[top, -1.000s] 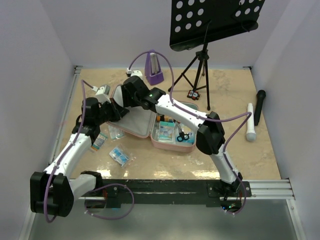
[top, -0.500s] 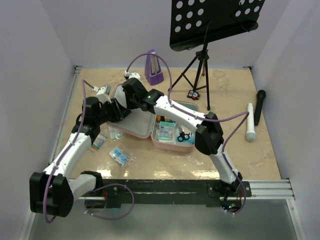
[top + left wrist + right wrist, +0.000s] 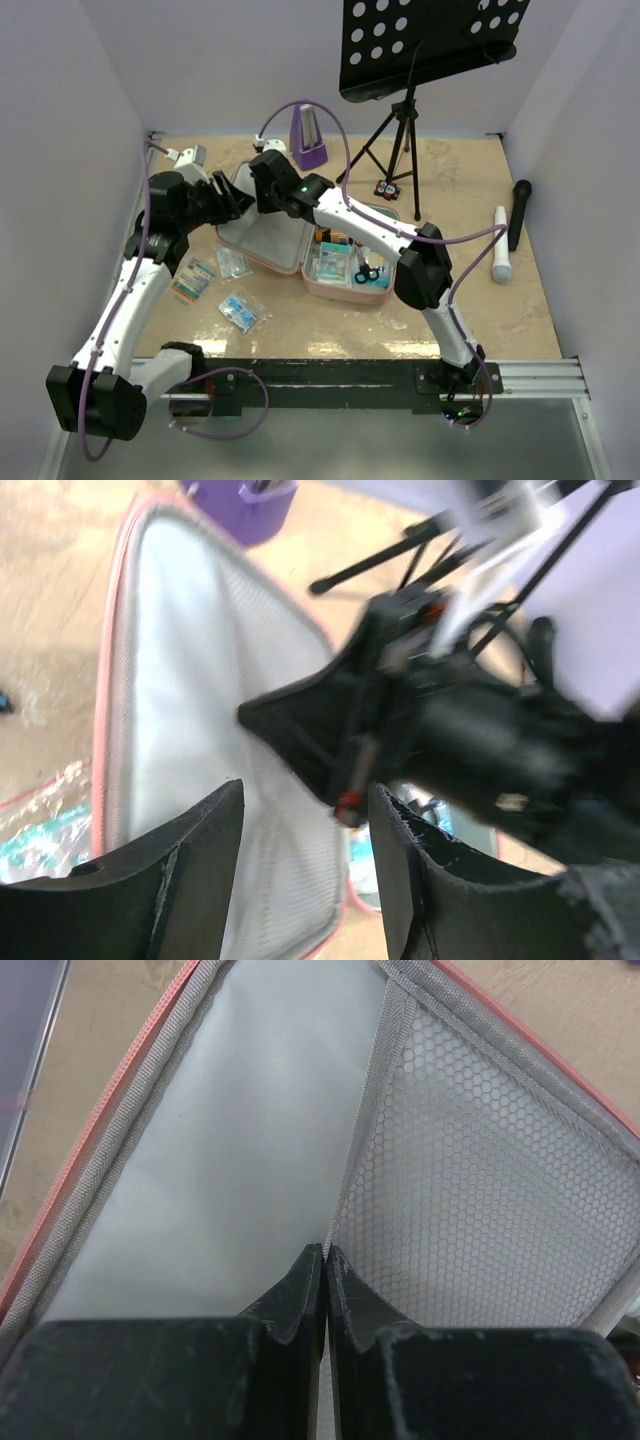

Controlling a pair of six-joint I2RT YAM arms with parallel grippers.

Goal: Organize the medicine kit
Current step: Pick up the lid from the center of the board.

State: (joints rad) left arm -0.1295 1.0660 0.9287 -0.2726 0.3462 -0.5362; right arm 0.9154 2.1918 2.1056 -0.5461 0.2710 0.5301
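Observation:
The pink medicine kit (image 3: pixel 262 262) lies open mid-table, its grey-lined lid to the left and its base (image 3: pixel 345 288) full of small packets. My right gripper (image 3: pixel 262 192) reaches over the lid. In the right wrist view its jaws (image 3: pixel 325 1252) are shut on the edge of the lid's mesh pocket (image 3: pixel 480 1160), beside the smooth grey lining (image 3: pixel 230 1140). My left gripper (image 3: pixel 232 203) hovers at the lid's left rim. It stands open (image 3: pixel 305 800) with nothing between its fingers, facing the lid (image 3: pixel 190 680) and the right gripper's black head (image 3: pixel 330 730).
A purple metronome (image 3: pixel 307 135) and a music stand tripod (image 3: pixel 400 130) stand at the back. A black microphone (image 3: pixel 519 212) and a white cylinder (image 3: pixel 501 243) lie at the right. Loose packets (image 3: pixel 240 312) (image 3: pixel 192 280) (image 3: pixel 232 263) lie left of the kit.
My left gripper has opened and risen. My right gripper has shut on the mesh pocket's edge.

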